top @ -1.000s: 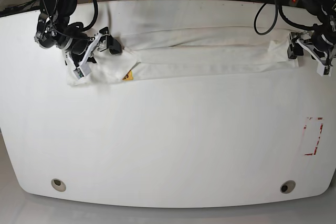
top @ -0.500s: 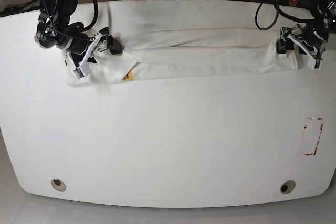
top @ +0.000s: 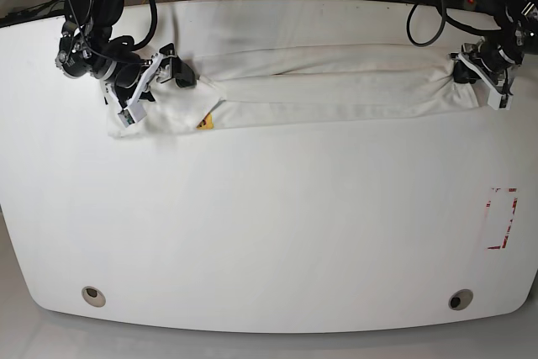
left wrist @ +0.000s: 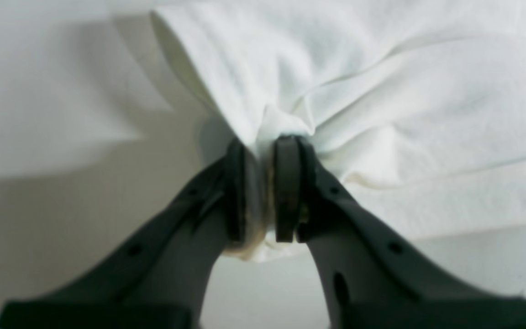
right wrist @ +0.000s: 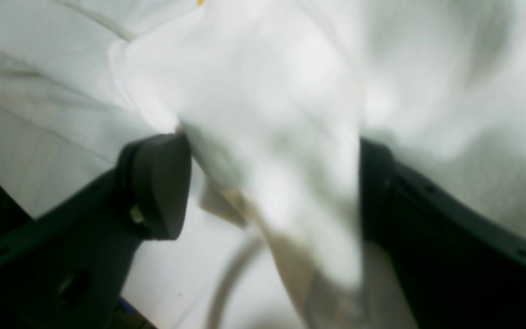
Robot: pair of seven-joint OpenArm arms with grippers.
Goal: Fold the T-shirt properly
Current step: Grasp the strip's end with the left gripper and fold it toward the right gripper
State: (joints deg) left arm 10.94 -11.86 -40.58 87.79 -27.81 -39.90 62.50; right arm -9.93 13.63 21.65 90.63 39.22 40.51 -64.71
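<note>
- Changed since a second ago: left gripper (top: 481, 76) moved in from beyond the end of the T-shirt (top: 336, 86) onto its edge, then closed.
- Left fingers (left wrist: 286, 187) now pressed nearly together, pinching a bunched fold of the T-shirt's white cloth — clear in the left wrist view, cloth squeezed between the two dark pads.
- Right gripper (top: 151, 81) unchanged over the same second: at the opposite end of the T-shirt, fingers (right wrist: 158, 187) spread wide, cloth draped loosely between them but not clamped.
- T-shirt lying on the worktop (top: 269, 233) as a long narrow band along the far side, already folded lengthwise; a small yellow-orange patch of print (top: 204, 123) peeking out near the right gripper's end.
- Meaning for the task, as a judgement: one end secured, the other not yet — likely the grasp stage before a crosswise fold, bringing one end of the T-shirt over toward the other.
- Still needed, probably: right fingers closing on their end before any lift.
- Risk: a bunched pinch may catch only some layers, letting the lengthwise fold open on lifting.
</note>
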